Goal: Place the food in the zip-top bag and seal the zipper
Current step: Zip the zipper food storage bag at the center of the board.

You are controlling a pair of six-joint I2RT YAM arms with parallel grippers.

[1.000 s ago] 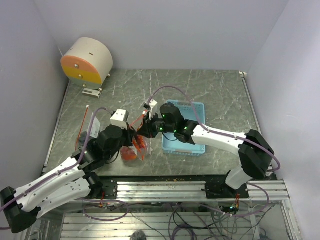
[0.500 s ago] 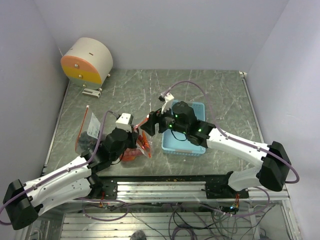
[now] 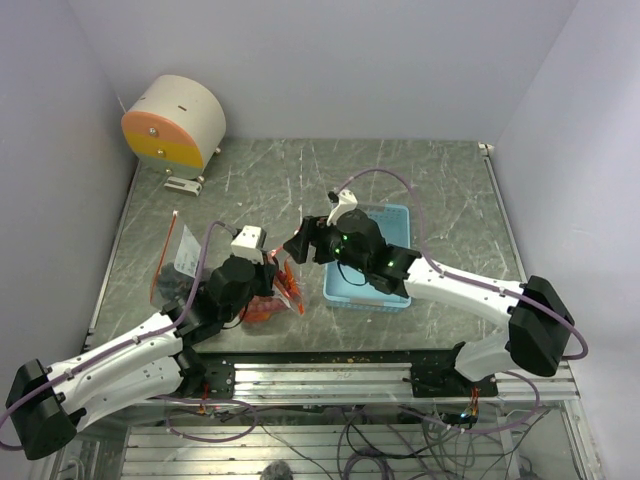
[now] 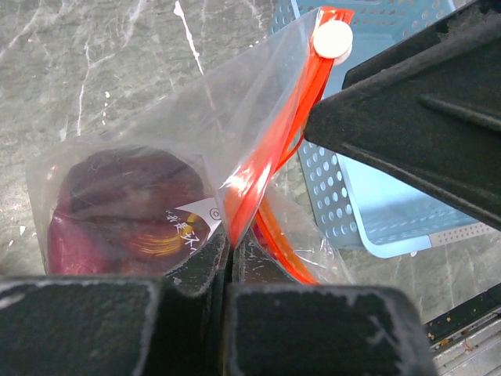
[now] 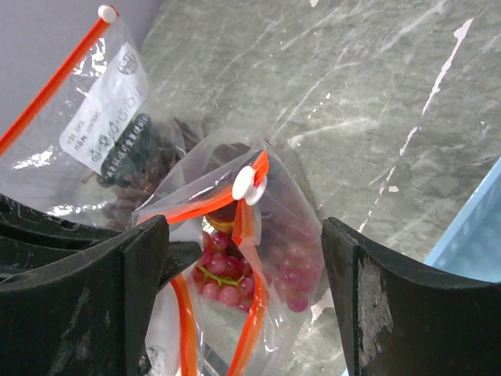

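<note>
The clear zip-top bag (image 4: 180, 133) lies on the table with the food (image 5: 227, 278), a cluster of red grape-like berries, inside it. My left gripper (image 4: 229, 254) is shut on the orange-red zipper (image 4: 270, 164) near its lower end. The white slider (image 5: 249, 185) sits at the strip's upper end, where the strip folds. My right gripper (image 5: 244, 235) is open, with its fingers (image 5: 117, 290) either side of the bag's top and touching nothing. From above, the bag (image 3: 268, 305) lies between the left gripper (image 3: 272, 283) and the right gripper (image 3: 300, 245).
A light blue perforated tray (image 3: 398, 212) stands right of the bag, under the right arm. A second clear bag (image 5: 94, 117) with a white label and dark contents lies to the left. An orange and white cylinder (image 3: 172, 122) sits at the back left.
The right gripper has opened and let go of the bag's top. The right arm has shifted a little to the right. The left gripper has stayed shut on the strip.
</note>
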